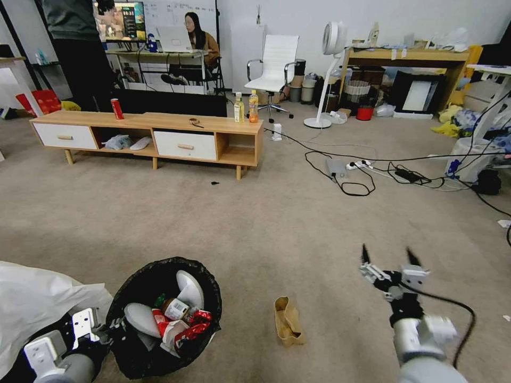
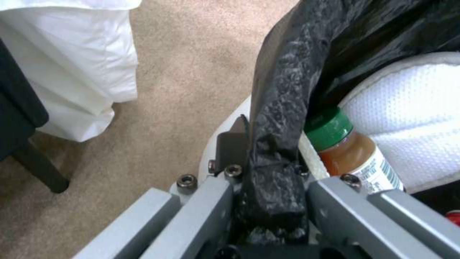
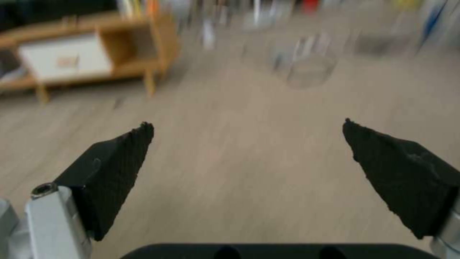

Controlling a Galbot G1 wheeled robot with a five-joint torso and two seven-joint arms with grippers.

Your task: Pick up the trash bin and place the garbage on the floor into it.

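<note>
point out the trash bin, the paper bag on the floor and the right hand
trash bin (image 1: 205, 276): head view, black-bagged rim on its right side.
tan paper bag (image 1: 287, 321): head view, middle of the crumpled bag.
right hand (image 1: 389, 259): head view, midway between its open fingertips.

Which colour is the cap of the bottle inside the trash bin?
Green; the cap shows best in the left wrist view.

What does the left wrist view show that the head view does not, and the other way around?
Left wrist view alone: the left gripper shut on the bag-lined rim of the trash bin, and a green-capped bottle close up against a white flap. Head view alone: the tan paper bag on the floor and the right gripper, open, above the carpet. Both share the bin, its litter and the carpet.
</note>
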